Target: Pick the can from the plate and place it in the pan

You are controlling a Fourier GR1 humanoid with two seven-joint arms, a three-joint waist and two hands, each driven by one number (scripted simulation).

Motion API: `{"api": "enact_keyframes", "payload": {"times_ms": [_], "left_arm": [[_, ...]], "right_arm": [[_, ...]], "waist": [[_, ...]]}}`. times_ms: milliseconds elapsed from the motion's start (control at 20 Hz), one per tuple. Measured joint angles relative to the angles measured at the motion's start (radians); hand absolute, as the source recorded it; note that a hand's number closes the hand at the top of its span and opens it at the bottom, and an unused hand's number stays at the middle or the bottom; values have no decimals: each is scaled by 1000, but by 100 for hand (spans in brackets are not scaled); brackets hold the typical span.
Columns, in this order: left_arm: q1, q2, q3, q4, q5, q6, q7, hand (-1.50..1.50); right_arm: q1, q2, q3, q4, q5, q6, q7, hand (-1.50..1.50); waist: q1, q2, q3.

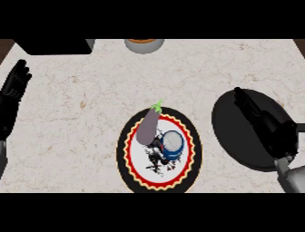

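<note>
Fingers on both hands are straight and hold nothing: the right hand (pixel 266 122) lies extended over the pan, fingers together and pointing away from the robot, while the left hand (pixel 7 97) rests open at the view's left edge, fingers up.

Bench (pixel 81 113): pale marbled top carrying all items.

Pan (pixel 232 131): dark, round, at the right of the bench, its handle running off toward the right edge. Nothing is seen inside it; the right hand covers much of its far side.

Plate (pixel 131 174): round, black rim with a red and yellow scalloped band, just left of the pan.

Eggplant (pixel 148 127): purple, green stem at its far end, lying on the plate's left half.

Can (pixel 173 144): blue with a pale top, on the plate to the right of centre, touching or just beside the eggplant.

Assessment: the pick has not begun; the can is on the plate, ungrasped. The right hand is the nearer. The next move would call for bringing it leftward and down to the can, closing round it from the free right side so as not to disturb the eggplant.
</note>
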Motion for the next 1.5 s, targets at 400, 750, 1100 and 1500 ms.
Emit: {"api": "enact_keyframes", "payload": {"times_ms": [400, 750, 1100, 1500], "left_arm": [[-33, -109, -36, -16, 36, 22, 34, 0], [-28, -165, -42, -31, 48, 61, 95, 0], [-5, -175, -34, -41, 47, 60, 100, 0], [-20, -191, -19, -19, 34, 59, 97, 0]], "right_arm": [[-176, 69, 180, 34, -17, 353, -119, -150], [-224, -16, 79, 113, 147, 360, -501, -150], [-391, -213, 0, 133, 211, 527, -551, -150], [-594, -243, 2, 58, 254, 675, -319, -150]], "waist": [[59, 29, -20], [15, 20, -23], [9, 16, -26], [2, 14, -27]]}}
